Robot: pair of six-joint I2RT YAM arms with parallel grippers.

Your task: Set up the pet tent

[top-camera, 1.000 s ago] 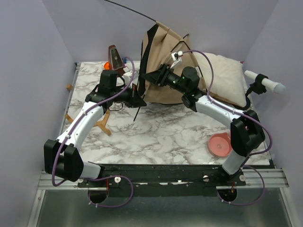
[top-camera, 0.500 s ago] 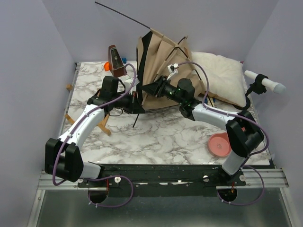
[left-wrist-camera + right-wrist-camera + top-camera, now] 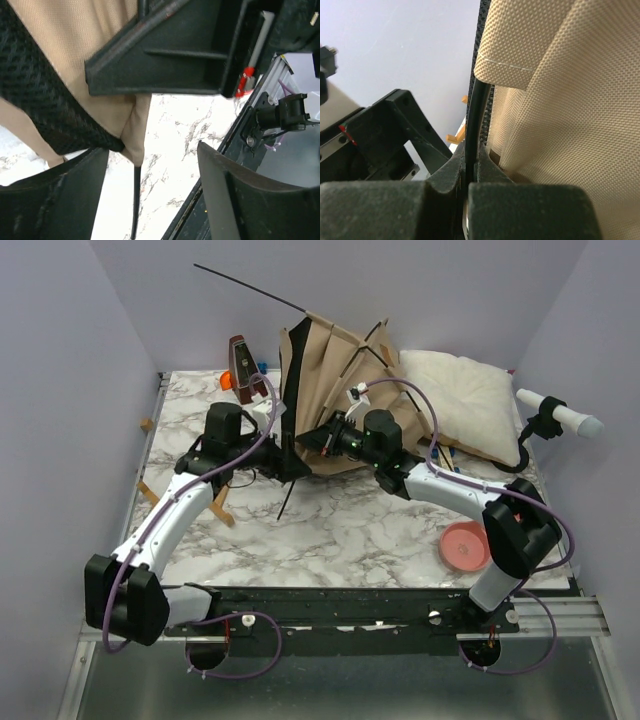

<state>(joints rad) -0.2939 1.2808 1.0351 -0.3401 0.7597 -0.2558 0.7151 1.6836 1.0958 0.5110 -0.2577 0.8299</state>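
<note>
Pet tent (image 3: 335, 370) sits half-collapsed at upper mid of frame, on the back of the counter (image 3: 340, 530). Right tool (image 3: 318, 440) is pinched tight on the thin black pole (image 3: 475, 125) at the tent's left edge, pole running approx top-to-bottom. Left tool (image 3: 287, 455) is wide open just left of that edge, so imo it's nearest for the next grab.

The left arm (image 3: 170, 515) and the right arm (image 3: 455, 485) have white link shells between bulky black joint housings. A thin purple cable (image 3: 112, 590) loops along each. The left gripper (image 3: 150, 195) has matte black, wedge-shaped fingers (image 3: 240, 205).
</note>
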